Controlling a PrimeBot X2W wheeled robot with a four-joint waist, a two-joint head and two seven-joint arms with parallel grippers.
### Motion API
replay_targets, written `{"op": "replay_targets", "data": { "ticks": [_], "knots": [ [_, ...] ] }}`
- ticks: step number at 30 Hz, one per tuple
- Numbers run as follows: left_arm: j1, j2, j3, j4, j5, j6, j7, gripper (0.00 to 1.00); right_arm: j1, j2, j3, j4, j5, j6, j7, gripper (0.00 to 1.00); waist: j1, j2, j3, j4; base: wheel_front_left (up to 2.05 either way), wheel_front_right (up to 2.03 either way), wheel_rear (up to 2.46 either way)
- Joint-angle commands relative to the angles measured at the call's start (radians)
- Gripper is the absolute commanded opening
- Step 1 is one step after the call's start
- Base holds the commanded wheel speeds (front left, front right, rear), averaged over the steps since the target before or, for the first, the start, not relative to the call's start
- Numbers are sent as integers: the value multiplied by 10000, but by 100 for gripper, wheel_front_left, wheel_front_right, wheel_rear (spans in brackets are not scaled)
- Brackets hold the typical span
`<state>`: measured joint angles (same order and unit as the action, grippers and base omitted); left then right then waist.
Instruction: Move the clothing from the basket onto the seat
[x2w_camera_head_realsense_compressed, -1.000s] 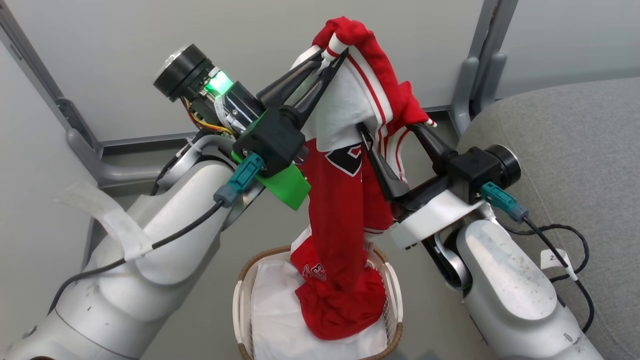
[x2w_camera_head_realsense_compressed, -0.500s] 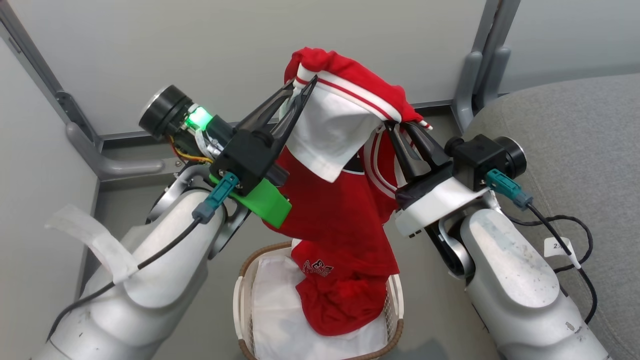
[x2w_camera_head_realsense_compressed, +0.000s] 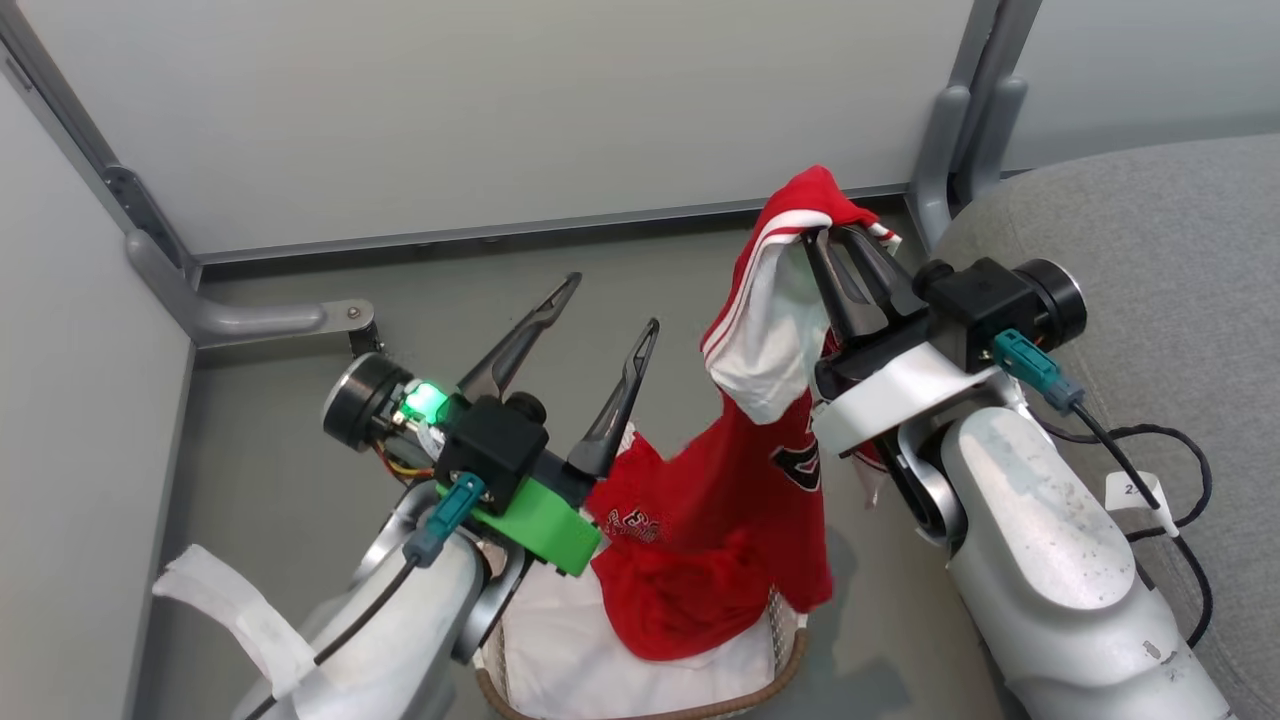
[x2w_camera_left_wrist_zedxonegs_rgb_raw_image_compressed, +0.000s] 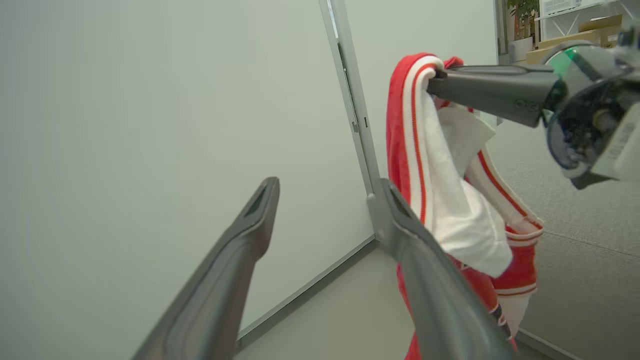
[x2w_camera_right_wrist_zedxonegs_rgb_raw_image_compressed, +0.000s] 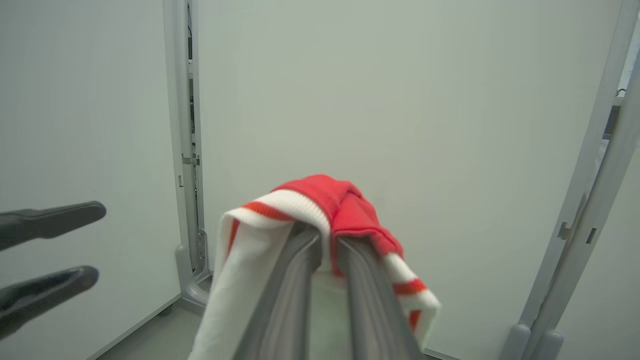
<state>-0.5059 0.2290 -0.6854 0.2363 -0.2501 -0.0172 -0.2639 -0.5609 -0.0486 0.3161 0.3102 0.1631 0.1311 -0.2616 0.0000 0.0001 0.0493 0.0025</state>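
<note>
The clothing (x2w_camera_head_realsense_compressed: 760, 480), a red garment with white trim, hangs from my right gripper (x2w_camera_head_realsense_compressed: 835, 235), which is shut on its striped edge (x2w_camera_right_wrist_zedxonegs_rgb_raw_image_compressed: 325, 210). Another red garment still lies bunched in the basket (x2w_camera_head_realsense_compressed: 790, 660), over the white liner (x2w_camera_head_realsense_compressed: 560, 650). My left gripper (x2w_camera_head_realsense_compressed: 610, 305) stands open and empty, to the left of the hanging fabric and above the basket. In the left wrist view the clothing (x2w_camera_left_wrist_zedxonegs_rgb_raw_image_compressed: 440, 190) dangles just right of my open left gripper (x2w_camera_left_wrist_zedxonegs_rgb_raw_image_compressed: 330, 187). The grey seat (x2w_camera_head_realsense_compressed: 1180, 260) is at the right, behind my right arm.
Pale partition walls (x2w_camera_head_realsense_compressed: 500, 110) with grey metal posts (x2w_camera_head_realsense_compressed: 950, 130) and a foot bracket (x2w_camera_head_realsense_compressed: 250, 320) close off the back and left. Grey floor (x2w_camera_head_realsense_compressed: 300, 480) surrounds the basket. A black cable (x2w_camera_head_realsense_compressed: 1170, 490) loops over the seat's edge.
My left gripper let go of the clothing, opened wide and dropped down to the left. The right gripper closed on the striped edge and now carries the garment alone, further right.
</note>
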Motion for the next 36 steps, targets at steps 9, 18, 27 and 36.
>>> {"op": "replay_targets", "data": {
  "ticks": [9, 18, 27, 36],
  "knots": [
    [1243, -337, 236, -108, 141, -19, -7, 100, 234, -33, -406, -7, -385, -7, -53, 0, 0, -1, 69, -260, 0, 0, 0],
    [1625, -531, 538, -94, 409, -212, -8, 100, 172, -33, -459, -44, -393, -7, -53, 0, 0, -1, 186, -662, 0, 0, 0],
    [1752, -714, 708, -182, 645, -403, -8, 100, 74, -35, -811, -315, -656, -7, -53, 0, 0, -1, 519, -1488, 0, 0, 0],
    [1506, -767, 871, -167, 925, -551, -9, 100, -11, -30, -1435, -569, -1118, -8, -53, 0, 0, -1, 1285, -3045, 0, 0, 0]
  ]
}}
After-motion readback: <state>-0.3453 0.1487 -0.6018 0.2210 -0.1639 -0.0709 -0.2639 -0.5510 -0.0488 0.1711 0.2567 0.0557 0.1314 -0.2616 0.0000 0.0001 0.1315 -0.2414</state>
